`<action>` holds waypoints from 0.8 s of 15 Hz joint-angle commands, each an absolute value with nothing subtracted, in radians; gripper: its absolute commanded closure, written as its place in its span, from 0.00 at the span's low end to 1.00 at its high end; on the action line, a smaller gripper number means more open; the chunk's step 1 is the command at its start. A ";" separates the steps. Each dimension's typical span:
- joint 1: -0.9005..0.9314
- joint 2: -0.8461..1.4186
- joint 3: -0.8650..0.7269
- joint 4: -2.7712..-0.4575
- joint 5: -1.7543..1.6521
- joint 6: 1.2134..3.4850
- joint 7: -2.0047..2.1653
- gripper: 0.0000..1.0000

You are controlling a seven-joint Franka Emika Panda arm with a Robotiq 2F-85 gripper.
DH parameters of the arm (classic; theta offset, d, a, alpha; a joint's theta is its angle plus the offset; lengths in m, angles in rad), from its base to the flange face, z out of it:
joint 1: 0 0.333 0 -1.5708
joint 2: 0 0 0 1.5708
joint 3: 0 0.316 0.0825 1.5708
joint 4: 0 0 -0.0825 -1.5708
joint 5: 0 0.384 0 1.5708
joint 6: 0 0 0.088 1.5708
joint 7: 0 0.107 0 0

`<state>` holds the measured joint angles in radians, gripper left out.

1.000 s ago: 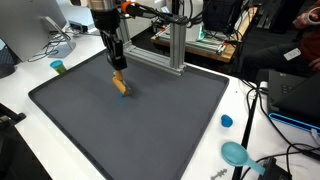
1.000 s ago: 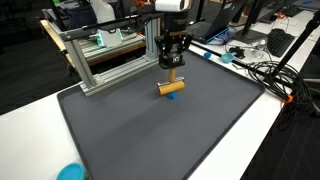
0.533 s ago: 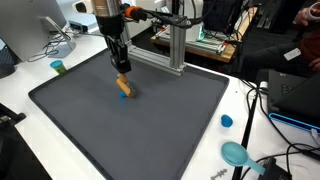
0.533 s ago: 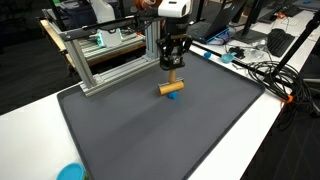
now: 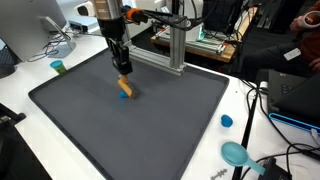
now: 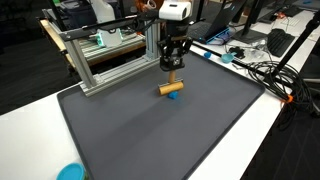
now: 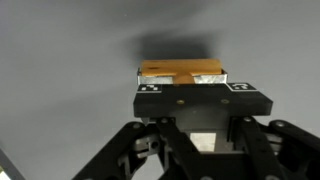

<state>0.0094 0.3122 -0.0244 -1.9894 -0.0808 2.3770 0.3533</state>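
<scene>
**Gripper clamped on a wooden roller over the dark mat**

Containers: in an exterior view, a small green cup (image 5: 58,67) stands on the white table (image 5: 20,100) off one corner of the mat. A teal shallow dish (image 5: 236,153) sits near the opposite corner, with a small blue lump (image 5: 226,121) just beside the mat edge. All are too small to show any contents. In an exterior view a blue round object (image 6: 70,172) is cut off by the bottom edge, and its kind is unclear.

Tool: the gripper (image 5: 122,77) points down over the far part of the dark grey mat (image 5: 150,135). Its fingers are pressed against the two sides of a wooden roller's handle.

Roller: it hangs in the grip low over the mat, near the aluminium frame (image 5: 176,45). The frames do not settle whether its underside touches the mat.

View differences:
- In an exterior view the roller (image 6: 170,88) reads as a crosswise wooden bar with a blue bit underneath.
- The wrist view shows the wooden roller and its metal bracket beyond the black fingers (image 7: 150,89). The blue part is hidden there, and a soft shadow lies on the mat past the roller.
- The dish and blue lump show in both exterior views.

Hard to make out: the roller's exact shape, and the clutter behind the frame.
</scene>
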 commanded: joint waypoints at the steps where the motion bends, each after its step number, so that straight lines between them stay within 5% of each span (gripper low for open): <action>1: 0.024 0.345 -0.039 -1.964 -0.068 2.392 0.351 0.78; 12: 0.016 0.193 -0.025 -2.008 -0.063 2.332 0.253 0.78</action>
